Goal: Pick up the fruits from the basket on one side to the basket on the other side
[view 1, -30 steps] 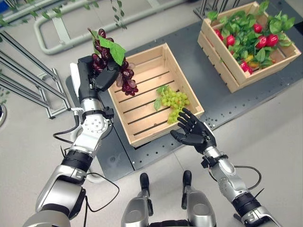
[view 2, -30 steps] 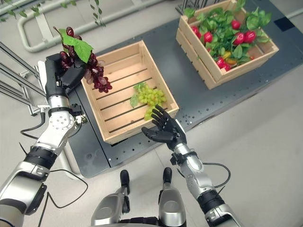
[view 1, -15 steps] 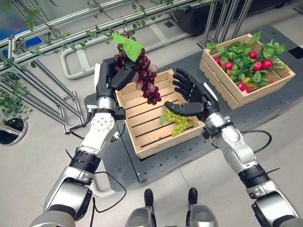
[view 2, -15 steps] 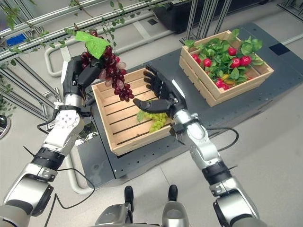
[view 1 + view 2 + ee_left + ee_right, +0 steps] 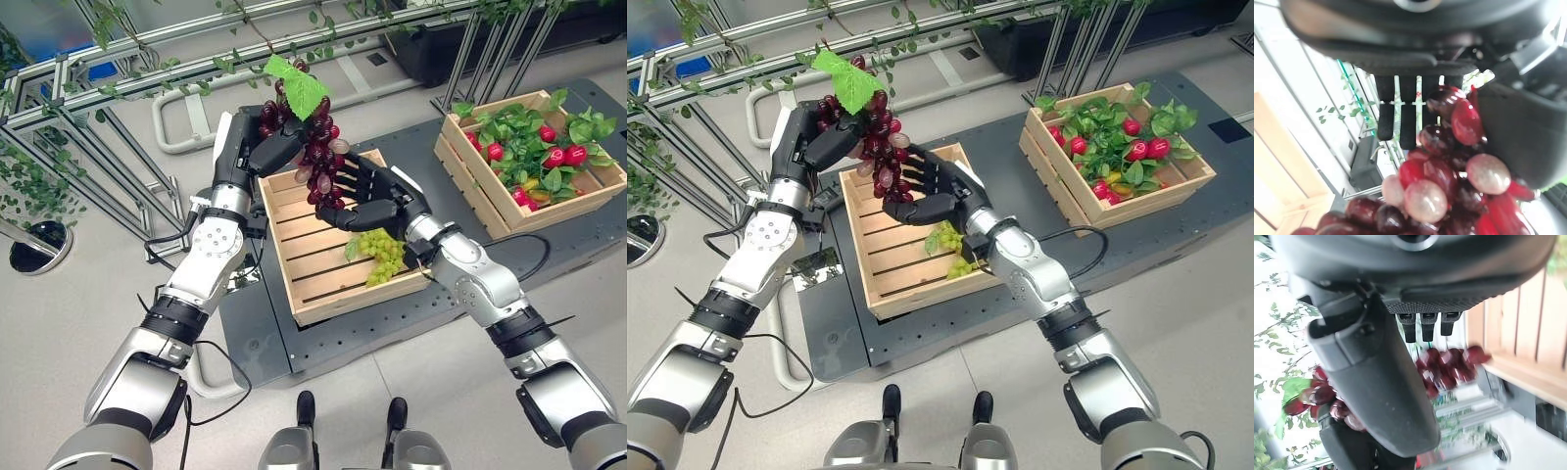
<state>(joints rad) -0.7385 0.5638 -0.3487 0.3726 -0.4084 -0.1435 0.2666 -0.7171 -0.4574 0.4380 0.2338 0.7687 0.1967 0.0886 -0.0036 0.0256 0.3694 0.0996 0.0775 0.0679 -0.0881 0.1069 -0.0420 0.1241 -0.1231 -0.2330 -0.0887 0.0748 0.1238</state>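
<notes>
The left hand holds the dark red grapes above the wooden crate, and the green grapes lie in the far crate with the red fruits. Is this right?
Not quite. The green grapes lie in the near wooden crate, below the dark red grapes held by the left hand, not in the far crate. The left eye view shows it.
</notes>
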